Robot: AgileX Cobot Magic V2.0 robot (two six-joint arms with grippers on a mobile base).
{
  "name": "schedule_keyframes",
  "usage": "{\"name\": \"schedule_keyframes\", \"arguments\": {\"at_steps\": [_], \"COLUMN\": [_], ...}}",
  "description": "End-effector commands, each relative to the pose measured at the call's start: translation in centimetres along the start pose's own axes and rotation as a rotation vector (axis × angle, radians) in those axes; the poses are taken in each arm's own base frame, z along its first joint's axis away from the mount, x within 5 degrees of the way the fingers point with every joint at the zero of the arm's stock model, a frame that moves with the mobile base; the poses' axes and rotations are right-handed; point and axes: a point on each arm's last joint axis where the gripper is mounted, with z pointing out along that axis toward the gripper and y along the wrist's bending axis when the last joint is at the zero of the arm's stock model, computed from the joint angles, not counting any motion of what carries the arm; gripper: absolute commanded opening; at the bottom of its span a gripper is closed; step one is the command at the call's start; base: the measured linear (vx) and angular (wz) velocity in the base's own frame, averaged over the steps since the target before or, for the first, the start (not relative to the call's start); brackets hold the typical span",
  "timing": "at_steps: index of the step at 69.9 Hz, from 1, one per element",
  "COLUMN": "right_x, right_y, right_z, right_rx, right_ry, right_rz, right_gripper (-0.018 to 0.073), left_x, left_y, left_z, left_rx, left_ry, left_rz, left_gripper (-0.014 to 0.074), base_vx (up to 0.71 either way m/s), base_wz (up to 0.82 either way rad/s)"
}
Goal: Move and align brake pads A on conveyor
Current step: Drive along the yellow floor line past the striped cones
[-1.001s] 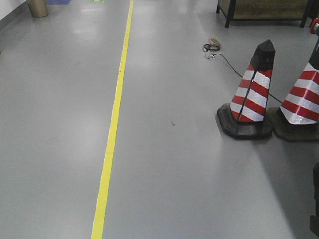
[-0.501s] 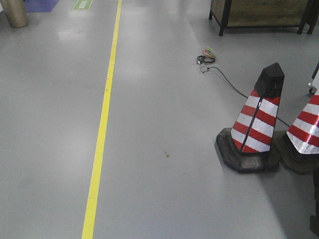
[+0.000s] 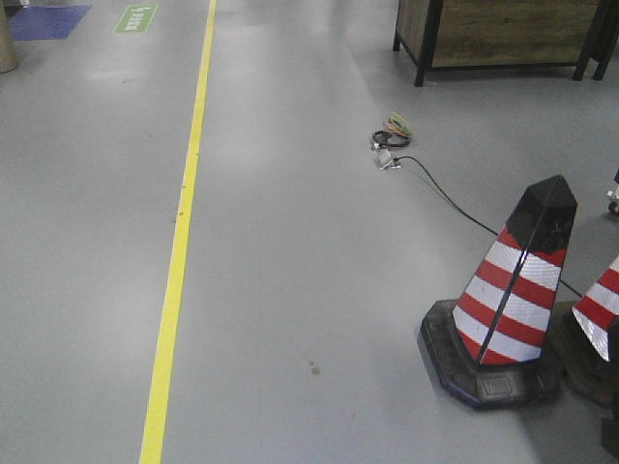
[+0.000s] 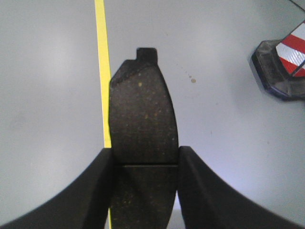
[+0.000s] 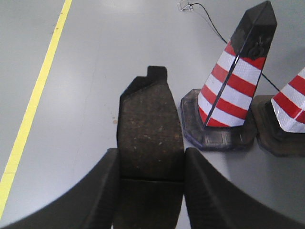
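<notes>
The left jaws pinch 1 brake pad (image 4: pixel 142 114), the right jaws another pad (image 5: pixel 150 129), perhaps shallowly, so a jolt near the cone (image 3: pixel 513 280) could drop either onto the floor (image 3: pixel 309 242).

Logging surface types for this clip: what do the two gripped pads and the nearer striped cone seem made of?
The left pad and the right pad: likely pressed friction composite, matte grey-brown, grainy with pale flecks; the dark end tab suggests a metal backing, unconfirmed. The cone: probably plastic, with glossy red-white reflective bands and a dull black, rubber-looking base.
</notes>
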Motion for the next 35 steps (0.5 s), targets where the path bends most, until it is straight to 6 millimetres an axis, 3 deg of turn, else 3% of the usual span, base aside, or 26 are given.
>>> {"name": "schedule_keyframes", "arguments": {"at_steps": [1, 19, 35], "right_x": [-1.72, -1.72, -1.72], "right_y": [-0.12, -0.12, -0.12], "right_z": [-0.51, -0.51, -0.51], "right_rx": [0.011, 0.011, 0.011], "right_ry": [-0.118, -0.118, -0.118], "right_rz": [-0.007, -0.007, -0.007], "right_gripper": [0.0114, 0.0114, 0.0114], "left_x": [-1.40, -1.40, -1.40], "left_y": [-0.19, -0.19, -0.19], "left_z": [-0.64, -0.64, -0.64], "left_rx": [0.013, 0.013, 0.013], "left_ry": [-0.103, -0.103, -0.103], "left_rz": [-0.004, -0.004, -0.004], "left_gripper": [0.0129, 0.0129, 0.0129], "base_vx": [0.53, 0.49, 0.43], "base_wz": [-0.12, -0.26, -0.53]}}
